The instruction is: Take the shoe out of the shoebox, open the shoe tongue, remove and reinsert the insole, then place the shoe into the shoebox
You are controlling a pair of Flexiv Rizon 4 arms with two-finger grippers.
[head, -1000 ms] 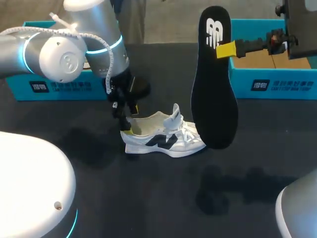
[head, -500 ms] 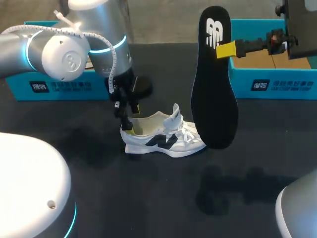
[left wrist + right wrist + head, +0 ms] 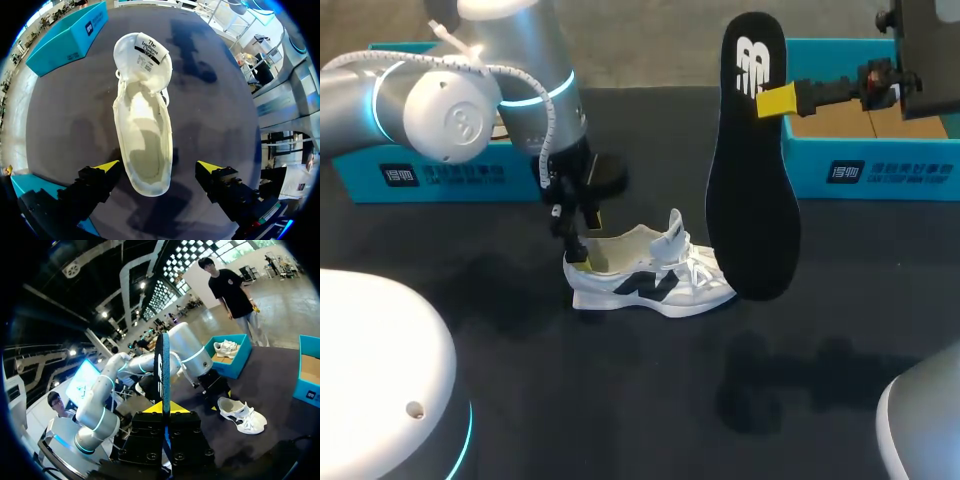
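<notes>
Shoe [image 3: 645,275] sits out on the mid-bench [image 3: 620,400] with its tongue open, my left tool [image 3: 157,167] spread wide astride the heel gripping nothing, my right tool [image 3: 775,100] pinching the removed insole [image 3: 752,180] aloft at its 1 o'clock; I judge reinsertion and reboxing remain.

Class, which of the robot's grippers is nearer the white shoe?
Left. The left gripper sits open astride the shoe at its heel; the right gripper holds the insole raised, off beyond the toe.
</notes>
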